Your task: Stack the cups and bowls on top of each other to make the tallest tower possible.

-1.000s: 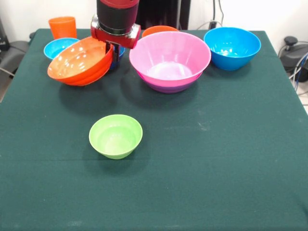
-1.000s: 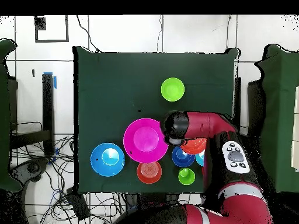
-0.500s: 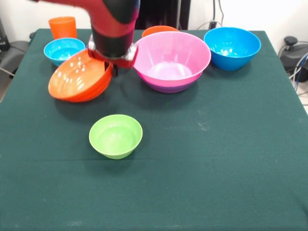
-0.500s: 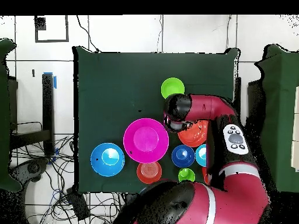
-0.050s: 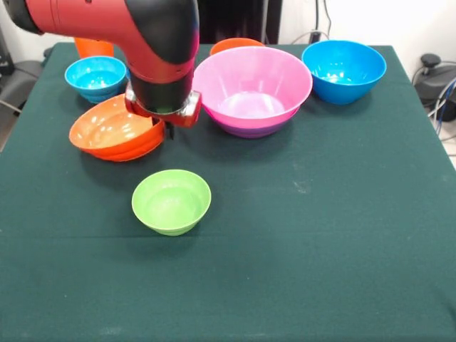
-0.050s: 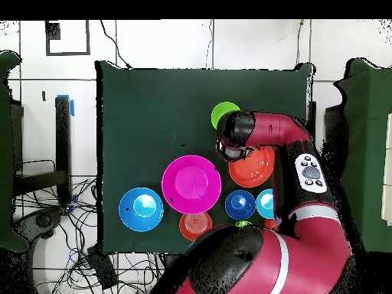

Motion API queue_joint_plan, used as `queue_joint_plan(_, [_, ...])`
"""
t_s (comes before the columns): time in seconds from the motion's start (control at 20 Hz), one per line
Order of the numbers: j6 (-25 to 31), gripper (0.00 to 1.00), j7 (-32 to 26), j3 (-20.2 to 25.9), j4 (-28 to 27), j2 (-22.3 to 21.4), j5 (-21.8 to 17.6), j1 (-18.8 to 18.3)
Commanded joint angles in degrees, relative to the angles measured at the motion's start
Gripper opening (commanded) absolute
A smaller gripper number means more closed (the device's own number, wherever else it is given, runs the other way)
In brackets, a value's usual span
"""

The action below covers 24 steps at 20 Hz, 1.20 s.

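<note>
Front view: my gripper (image 5: 166, 130) sits at the wide orange bowl's (image 5: 114, 130) rim; the jaws are closed on it. Pink bowl (image 5: 253, 85) nested in purple (image 5: 246, 130).

Overhead view: orange bowl beside pink bowl (image 6: 191, 184), on the table (image 6: 145, 115).

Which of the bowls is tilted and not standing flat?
The wide orange bowl at the gripper: its rim slants, while the other bowls sit level.

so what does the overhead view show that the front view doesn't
Only the overhead view shows the dark-blue small bowl, hidden behind the arm in the front view. Only the front view shows the purple bowl under the pink bowl, plus part of the orange cup. Both show the wide orange bowl at the gripper, and the lime-green bowl.
</note>
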Motion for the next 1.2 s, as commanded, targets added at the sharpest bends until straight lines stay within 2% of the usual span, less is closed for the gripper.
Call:
queue_joint_plan(0.05, [2.61,0.00,-5.68,-1.07,9.09,-13.12,-3.49,5.60])
queue_joint_plan(0.15, [5.37,0.00,-3.03,-2.55,11.60,-16.35,-2.11,7.23])
queue_joint_plan(0.4, [8.13,0.00,-1.28,-3.14,12.92,-18.64,0.33,9.06])
queue_joint_plan(0.65, [7.95,0.00,-1.08,-3.09,14.52,-19.97,2.03,9.19])
queue_joint_plan(0.85, [5.57,0.00,2.63,-4.17,16.97,-20.80,2.88,10.48])
queue_joint_plan(1.2, [1.84,0.00,6.26,-5.68,17.71,-20.19,2.39,12.99])
